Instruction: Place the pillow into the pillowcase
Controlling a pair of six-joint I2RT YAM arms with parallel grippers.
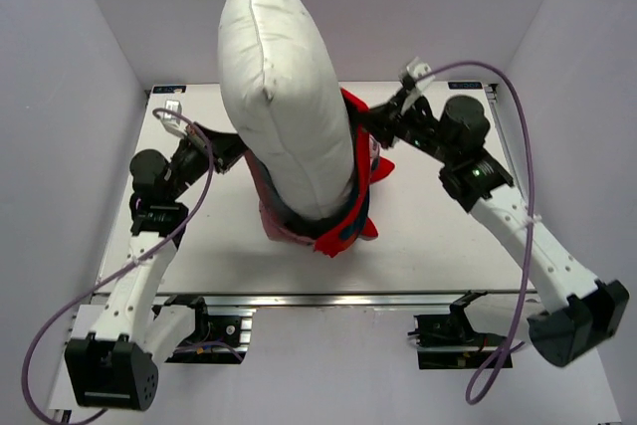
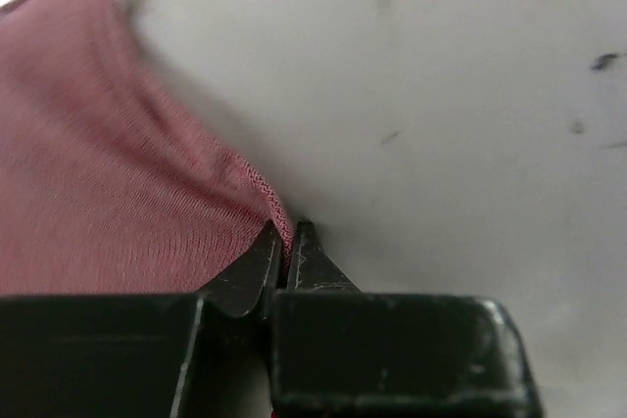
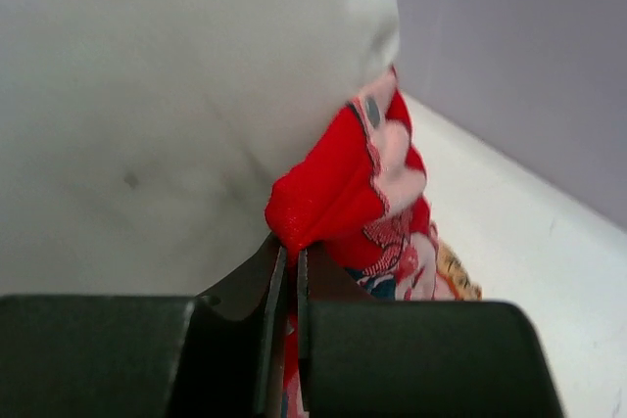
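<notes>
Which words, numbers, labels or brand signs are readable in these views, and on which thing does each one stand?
No text can be read in any view.
pillow: plain white fabric, no writing.
pillowcase: printed pictures only, no letters that can be made out.
small dark tag at the far left corner of the table: too small to read.

Pillow (image 1: 284, 87) upright in pillowcase (image 1: 343, 221), on table (image 1: 448, 256)
Flanked: left gripper (image 2: 284, 239) at pillow's left, right gripper (image 3: 287, 254) at its right.
</notes>
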